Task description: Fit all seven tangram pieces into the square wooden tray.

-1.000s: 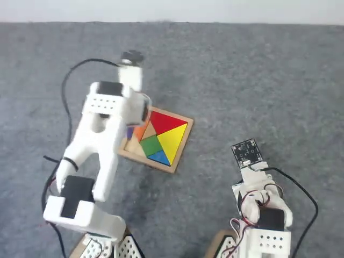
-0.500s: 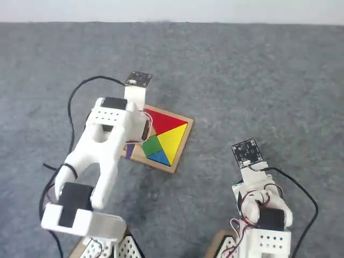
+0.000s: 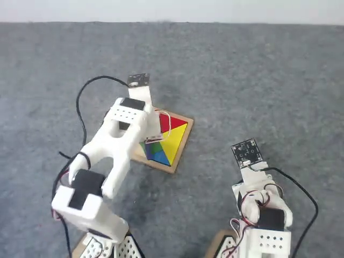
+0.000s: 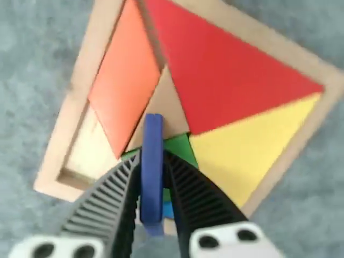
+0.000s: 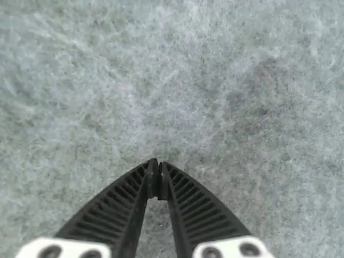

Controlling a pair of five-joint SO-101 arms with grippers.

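The square wooden tray (image 3: 180,146) lies at mid table, holding red (image 3: 174,123), yellow (image 3: 172,141), green and blue (image 3: 159,156) pieces. In the left wrist view the tray (image 4: 52,172) also holds an orange piece (image 4: 129,86), a red triangle (image 4: 220,75), a yellow triangle (image 4: 247,156) and a green piece (image 4: 180,148), with a bare corner slot (image 4: 88,153). My left gripper (image 4: 152,161) hovers over the tray, shut on a dark blue piece (image 4: 152,166) held on edge. My right gripper (image 5: 156,177) is shut and empty above bare carpet, at the front right (image 3: 247,153).
Grey carpet (image 3: 258,80) covers the table on all sides of the tray. The left arm's white body (image 3: 115,145) overhangs the tray's left part, and its black cable loops to the left of the tray. A pale wall strip runs along the far edge.
The left arm has swung right and lowered over the tray, carrying the blue piece with it. The right arm has stayed still.
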